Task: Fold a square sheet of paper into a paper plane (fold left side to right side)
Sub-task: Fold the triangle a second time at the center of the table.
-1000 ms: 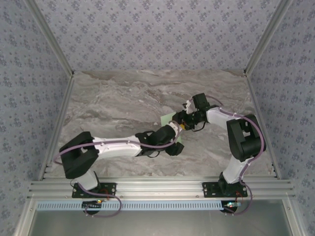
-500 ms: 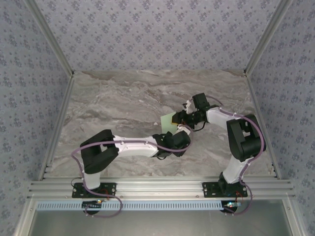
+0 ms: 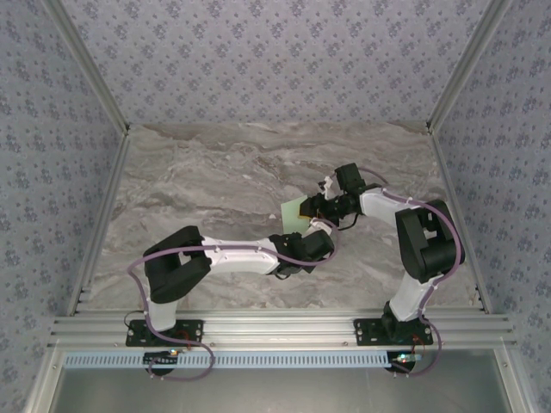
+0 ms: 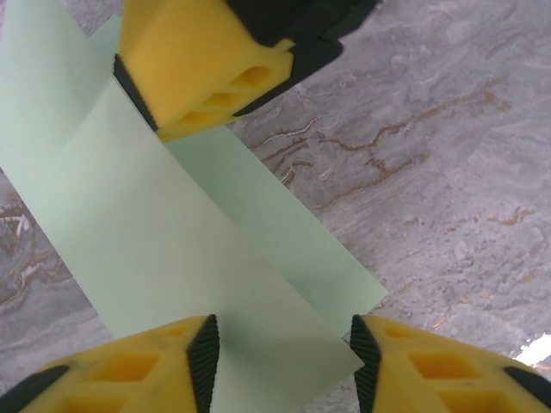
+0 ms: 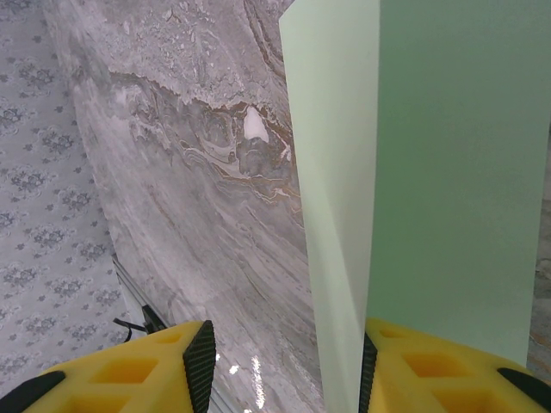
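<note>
**Both grippers open at a folded green sheet, right of the table's middle**

Patterned walls (image 3: 275,60) close in a grey marble table (image 3: 215,172). The left arm (image 3: 232,255) reaches across from its base towards the right. The right arm (image 3: 426,241) bends back towards the middle, so the two meet just right of centre.

Between them lies the sheet of paper (image 3: 297,210), pale mint green and plain. In the left wrist view the sheet of paper (image 4: 172,249) shows two layers: a wide upper flap and a narrower strip of the lower layer beside it. In the right wrist view the sheet of paper (image 5: 448,172) shows a straight crease between a lighter band and a darker panel. Whether it lies fully flat cannot be told.

The left gripper (image 4: 284,361) has its jaws apart, with the near end of the paper between them, clamping nothing. The right gripper (image 5: 284,361) is spread too, with bare table and the paper's edge between its jaws. One yellow finger (image 4: 198,73) of it rests on the paper's far end.
</note>
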### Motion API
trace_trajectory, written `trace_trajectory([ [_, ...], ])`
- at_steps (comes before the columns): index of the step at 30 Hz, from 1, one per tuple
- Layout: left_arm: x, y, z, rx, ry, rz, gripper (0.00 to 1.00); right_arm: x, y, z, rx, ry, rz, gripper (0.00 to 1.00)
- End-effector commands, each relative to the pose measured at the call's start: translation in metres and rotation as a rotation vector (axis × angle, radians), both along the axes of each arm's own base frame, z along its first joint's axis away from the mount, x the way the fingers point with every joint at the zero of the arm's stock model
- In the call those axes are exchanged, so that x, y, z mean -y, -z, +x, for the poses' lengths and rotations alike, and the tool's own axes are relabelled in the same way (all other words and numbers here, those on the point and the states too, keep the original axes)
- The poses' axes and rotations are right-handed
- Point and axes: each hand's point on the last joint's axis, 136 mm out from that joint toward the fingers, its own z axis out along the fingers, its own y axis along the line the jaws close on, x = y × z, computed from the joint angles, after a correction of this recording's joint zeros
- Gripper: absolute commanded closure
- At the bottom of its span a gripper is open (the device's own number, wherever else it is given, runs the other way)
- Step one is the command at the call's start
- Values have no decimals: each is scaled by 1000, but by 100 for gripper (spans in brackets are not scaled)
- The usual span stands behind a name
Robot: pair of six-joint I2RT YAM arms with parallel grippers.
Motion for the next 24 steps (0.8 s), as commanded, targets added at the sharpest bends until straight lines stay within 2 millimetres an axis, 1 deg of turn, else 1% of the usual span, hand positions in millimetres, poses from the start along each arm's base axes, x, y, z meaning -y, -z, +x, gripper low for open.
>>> trace_trajectory([
  [1, 3, -12, 1, 28, 0, -20, 61, -3, 1, 2, -21, -5, -10, 54],
  [9, 5, -21, -3, 22, 15, -69, 78, 0, 5, 1, -24, -13, -37, 54],
  [16, 4, -25, -5, 16, 15, -86, 87, 1, 2, 2, -8, -20, -42, 53],
  [20, 4, -29, -7, 9, 19, -109, 93, 1, -10, 9, 40, -20, -34, 52],
  [24, 1, -30, -5, -32, 7, -155, 95, 6, -30, 17, 110, -12, -26, 50],
])
